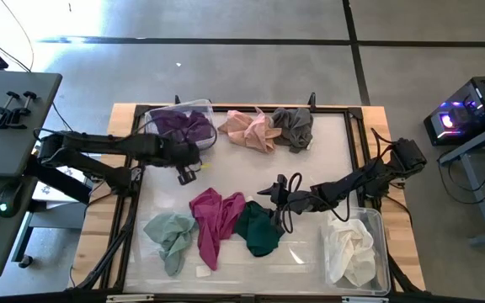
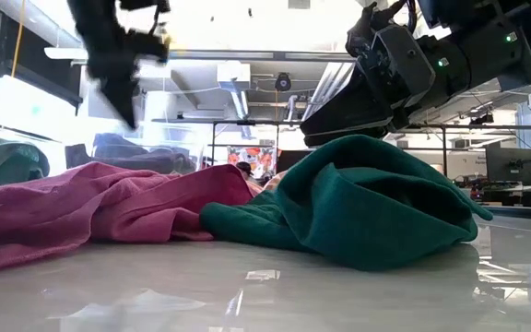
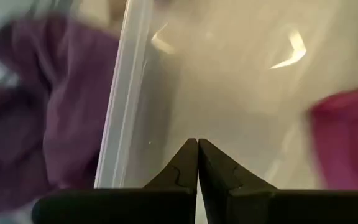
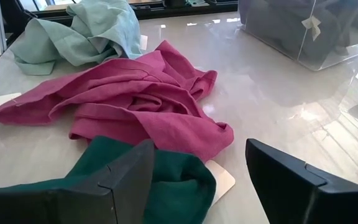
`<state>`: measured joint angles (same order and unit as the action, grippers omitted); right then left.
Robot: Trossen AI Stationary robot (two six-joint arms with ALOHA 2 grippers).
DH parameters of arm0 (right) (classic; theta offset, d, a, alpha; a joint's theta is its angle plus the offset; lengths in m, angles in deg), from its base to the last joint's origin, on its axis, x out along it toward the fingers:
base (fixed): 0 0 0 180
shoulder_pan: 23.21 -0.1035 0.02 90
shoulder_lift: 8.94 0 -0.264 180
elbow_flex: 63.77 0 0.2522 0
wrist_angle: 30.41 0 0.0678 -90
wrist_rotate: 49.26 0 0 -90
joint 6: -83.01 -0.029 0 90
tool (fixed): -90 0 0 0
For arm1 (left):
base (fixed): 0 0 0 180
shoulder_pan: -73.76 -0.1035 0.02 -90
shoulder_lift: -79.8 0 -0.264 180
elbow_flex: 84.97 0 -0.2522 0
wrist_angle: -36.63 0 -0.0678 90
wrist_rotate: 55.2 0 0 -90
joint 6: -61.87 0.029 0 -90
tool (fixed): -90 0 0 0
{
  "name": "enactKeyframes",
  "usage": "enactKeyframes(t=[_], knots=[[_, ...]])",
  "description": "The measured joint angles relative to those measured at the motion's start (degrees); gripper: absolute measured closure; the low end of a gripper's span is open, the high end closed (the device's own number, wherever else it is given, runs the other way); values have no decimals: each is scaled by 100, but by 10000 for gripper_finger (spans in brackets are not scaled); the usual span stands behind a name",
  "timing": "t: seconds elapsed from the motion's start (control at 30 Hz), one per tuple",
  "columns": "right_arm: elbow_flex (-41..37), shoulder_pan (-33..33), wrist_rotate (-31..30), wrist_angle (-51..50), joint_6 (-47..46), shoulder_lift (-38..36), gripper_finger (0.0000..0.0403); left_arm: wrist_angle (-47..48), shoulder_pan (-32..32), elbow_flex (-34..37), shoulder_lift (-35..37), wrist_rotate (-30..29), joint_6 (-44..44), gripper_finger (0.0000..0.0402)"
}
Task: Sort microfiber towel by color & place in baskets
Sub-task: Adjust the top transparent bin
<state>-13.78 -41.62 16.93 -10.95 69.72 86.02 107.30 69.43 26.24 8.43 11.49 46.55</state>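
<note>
My left gripper [image 1: 188, 172] is shut and empty, hanging above the table beside the small basket [image 1: 200, 108], which holds a purple towel [image 1: 182, 128]. The left wrist view shows its shut fingertips [image 3: 197, 158] next to the basket's rim [image 3: 126, 93]. My right gripper [image 1: 278, 192] is open just over the dark green towel [image 1: 258, 229], which lies crumpled on the table. In the right wrist view [image 4: 197, 180], one finger [image 4: 123, 180] stands over the green towel [image 4: 166, 186]. The larger basket [image 1: 381, 220] at the near right holds a white towel [image 1: 350, 251]. My right gripper's open fingers slant down from the table's right side over the green towel's top fold [image 2: 367, 152]. I cannot tell whether they touch it. The towel lies on the table.
A magenta towel [image 1: 213, 220] lies against the green one, with a sage-green towel [image 1: 168, 236] to its left. A pink towel [image 1: 247, 128] and a grey towel [image 1: 293, 126] lie at the far edge. There is bare table top in the middle.
</note>
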Motion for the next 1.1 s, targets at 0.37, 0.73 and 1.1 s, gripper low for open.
enactKeyframes(t=[0.37, 0.73, 1.1], knots=[[0, 42, 0, 47, 13, 0, 153, -24, -612, 1175, 0, -1075, -600, 401], [0, 39, 0, 42, -83, 0, 153, 9, -1835, 1166, 4, -1299, -709, 401], [0, 39, 0, 45, -80, 0, 153, 1130, -1325, 97, 50, -149, -1299, 401]])
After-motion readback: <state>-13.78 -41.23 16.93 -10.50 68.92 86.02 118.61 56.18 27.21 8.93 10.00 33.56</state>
